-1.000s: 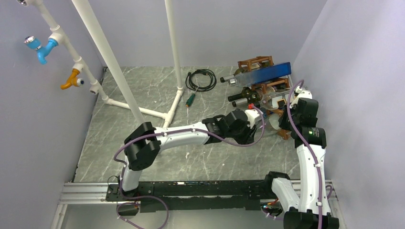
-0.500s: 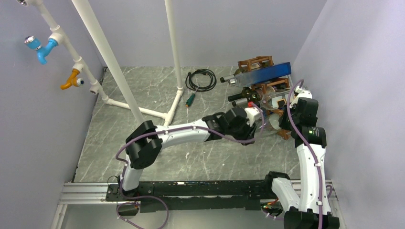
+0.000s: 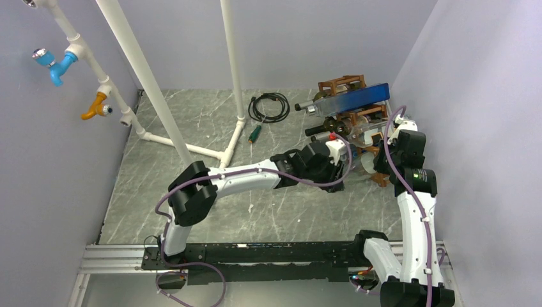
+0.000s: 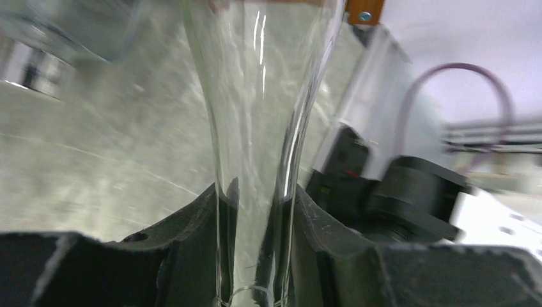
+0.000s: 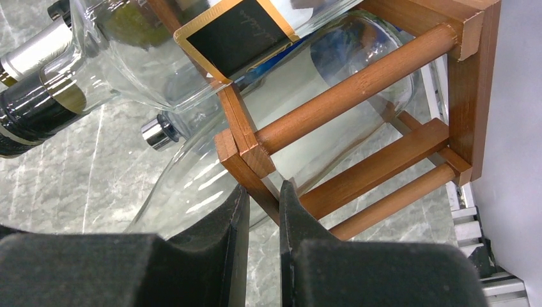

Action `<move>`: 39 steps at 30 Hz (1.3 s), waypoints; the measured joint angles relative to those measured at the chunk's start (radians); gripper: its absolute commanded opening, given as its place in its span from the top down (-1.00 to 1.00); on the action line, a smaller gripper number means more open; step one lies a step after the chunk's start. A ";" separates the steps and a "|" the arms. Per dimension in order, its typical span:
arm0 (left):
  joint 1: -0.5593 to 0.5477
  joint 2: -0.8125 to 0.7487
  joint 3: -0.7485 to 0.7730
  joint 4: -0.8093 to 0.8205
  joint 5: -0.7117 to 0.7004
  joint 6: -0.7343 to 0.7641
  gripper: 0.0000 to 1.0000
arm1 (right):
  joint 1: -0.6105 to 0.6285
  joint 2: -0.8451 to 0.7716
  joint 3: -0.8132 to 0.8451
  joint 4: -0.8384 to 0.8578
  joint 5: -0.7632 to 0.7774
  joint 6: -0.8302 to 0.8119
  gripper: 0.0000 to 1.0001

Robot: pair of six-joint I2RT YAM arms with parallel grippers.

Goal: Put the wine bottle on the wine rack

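We are watching the left gripper (image 4: 255, 214) clamping tight on the neck of the clear wine bottle (image 4: 255, 96), its black fingers (image 4: 192, 230) pressing the glass from both sides. The bottle is lying on its side in a lower cell of the wine rack (image 5: 364, 67), with its body inside the wooden bars and its neck sticking out toward the left arm. The right gripper (image 5: 261, 208) is pinching a slanted bar of the rack at its near corner, jaws almost together. Other bottles (image 5: 38, 96) are filling the cells above, and the rack is standing at the far right of the grey marbled table (image 3: 192, 147).
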 measured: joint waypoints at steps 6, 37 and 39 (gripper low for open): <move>-0.035 -0.014 0.034 -0.051 -0.148 0.281 1.00 | 0.014 -0.007 0.000 -0.012 -0.024 0.010 1.00; 0.064 0.037 -0.148 0.404 0.122 0.127 1.00 | 0.023 -0.008 0.001 -0.017 -0.025 0.018 1.00; 0.050 0.037 -0.106 0.338 0.083 0.210 1.00 | 0.024 -0.008 0.004 -0.022 -0.032 0.023 1.00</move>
